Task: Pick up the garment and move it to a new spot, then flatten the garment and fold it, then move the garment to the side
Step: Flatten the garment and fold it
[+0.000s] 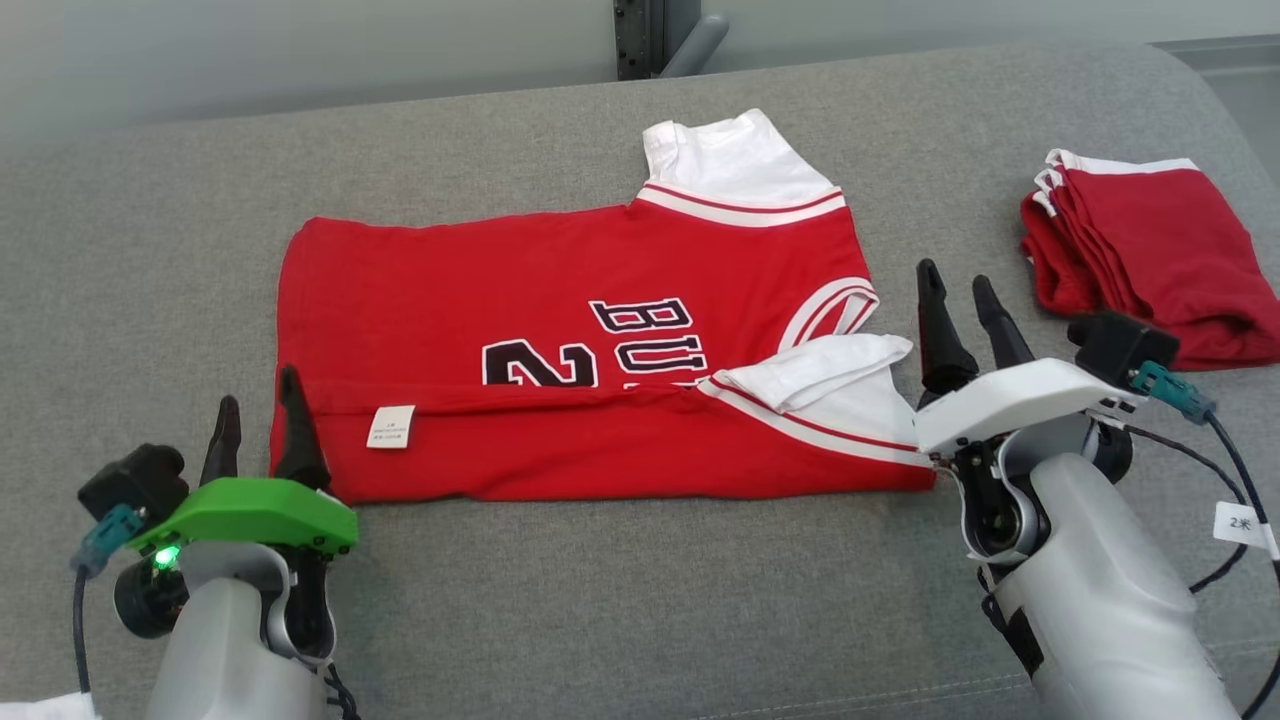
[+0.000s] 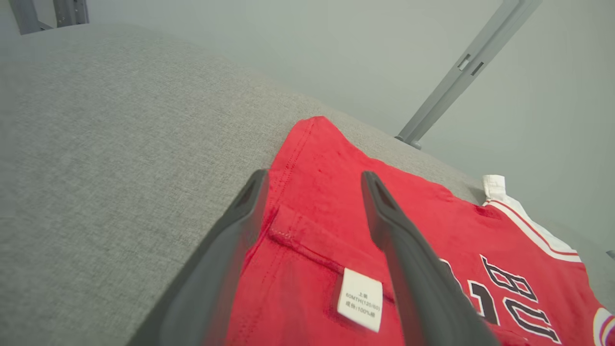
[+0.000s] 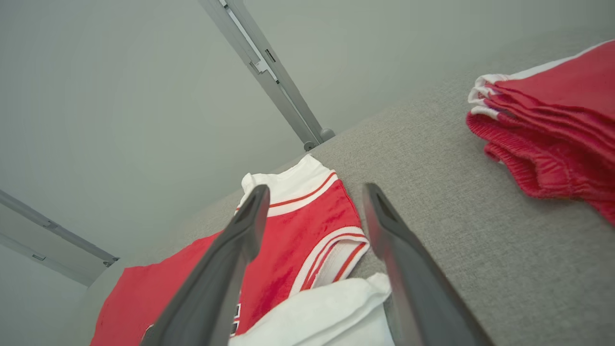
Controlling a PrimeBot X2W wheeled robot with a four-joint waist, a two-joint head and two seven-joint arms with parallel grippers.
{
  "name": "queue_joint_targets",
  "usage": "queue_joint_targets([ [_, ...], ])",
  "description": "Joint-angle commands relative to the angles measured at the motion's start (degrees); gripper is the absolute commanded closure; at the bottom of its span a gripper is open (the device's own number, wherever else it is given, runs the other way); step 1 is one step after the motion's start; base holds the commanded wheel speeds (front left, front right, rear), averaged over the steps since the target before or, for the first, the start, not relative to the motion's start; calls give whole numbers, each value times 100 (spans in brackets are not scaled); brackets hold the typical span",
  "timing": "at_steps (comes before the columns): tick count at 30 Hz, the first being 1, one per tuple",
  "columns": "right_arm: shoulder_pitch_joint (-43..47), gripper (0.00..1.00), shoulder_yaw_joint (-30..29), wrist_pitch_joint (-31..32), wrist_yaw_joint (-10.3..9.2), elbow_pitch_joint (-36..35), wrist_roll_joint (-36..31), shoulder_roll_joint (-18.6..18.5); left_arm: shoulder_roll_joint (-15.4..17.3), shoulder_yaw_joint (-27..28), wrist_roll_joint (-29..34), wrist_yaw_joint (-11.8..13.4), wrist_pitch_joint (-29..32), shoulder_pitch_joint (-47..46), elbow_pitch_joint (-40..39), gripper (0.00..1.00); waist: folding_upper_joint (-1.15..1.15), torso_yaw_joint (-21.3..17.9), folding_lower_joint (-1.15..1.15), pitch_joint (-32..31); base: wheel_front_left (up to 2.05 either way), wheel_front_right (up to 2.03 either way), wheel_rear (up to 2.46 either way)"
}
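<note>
Here the red jersey (image 1: 600, 340) is laid on the grey cushion (image 1: 150, 250), its near edge folded over. The left gripper (image 1: 259, 388) and right gripper (image 1: 956, 275) are held spread at its near corners, empty. Light, limp fabric is expected; the folded edge's corners are best pinched.

The red cloth jersey with white trim (image 1: 560, 290) carries black, white-edged letters "BU" and a "2". Its small white sewn tag (image 2: 360, 299) reads "60MTH(120/60)" and "100%". A white cable tag (image 1: 1240, 523) starts with "2".
</note>
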Motion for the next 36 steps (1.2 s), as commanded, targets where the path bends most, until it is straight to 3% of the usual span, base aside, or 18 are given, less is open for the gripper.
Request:
queue_joint_targets([
  [1,212,0,-88,-20,-2,-169,-199,-54,26,86,-49,-34,-13,201,-95,0,0,-5,0,-93,0,0,0],
  [10,1387,0,-434,-19,-2,-948,-943,-27,26,156,-80,49,10,906,221,0,0,-24,0,-362,0,0,0],
  [25,2051,0,-157,-20,-2,-1202,-1314,50,31,253,-701,-10,377,311,1133,1,0,-384,0,-214,0,0,0],
  [26,2041,0,-127,-20,-2,-1176,-1309,53,40,254,-718,-17,371,274,1184,32,0,-402,0,-201,0,0,0],
  [29,1987,0,-32,13,-2,-1048,-1290,59,69,301,-767,-24,286,174,1271,100,0,-429,0,-173,0,0,0],
  [36,1814,0,55,262,-2,-626,-1162,63,92,282,-737,-58,94,105,1248,100,0,-357,0,-151,0,0,0],
])
